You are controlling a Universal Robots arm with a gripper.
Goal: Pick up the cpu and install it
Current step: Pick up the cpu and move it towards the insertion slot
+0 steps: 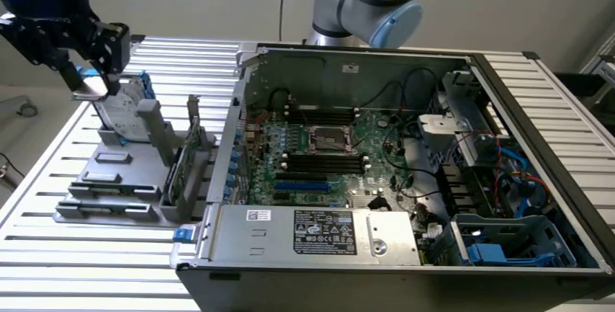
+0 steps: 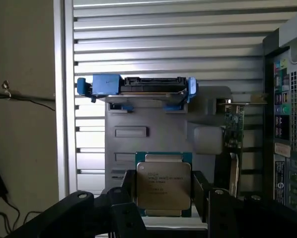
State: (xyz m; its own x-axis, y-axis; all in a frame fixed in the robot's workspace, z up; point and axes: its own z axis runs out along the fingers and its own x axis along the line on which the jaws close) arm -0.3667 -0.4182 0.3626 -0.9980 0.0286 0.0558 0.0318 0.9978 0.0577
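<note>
The cpu point(image 2: 163, 184), a flat square chip with a shiny silver top and pale rim, sits between the two black fingers point(image 2: 129, 191) of my gripper point(image 2: 163, 193), which is shut on its opposite edges. In the exterior view my gripper point(image 1: 89, 87) hangs at the far left above the grey holder rack point(image 1: 106, 182), with the chip's pale edge point(image 1: 89, 96) at its tips. The empty processor socket point(image 1: 327, 139) lies in the middle of the green motherboard inside the open computer case point(image 1: 404, 60).
A silver hard drive in a blue frame point(image 1: 125, 110) stands upright in the rack just below my gripper. Circuit cards point(image 1: 187, 161) stand at the rack's right edge. The case holds a power supply point(image 1: 317, 233), cables and black memory slots. The table is slatted metal.
</note>
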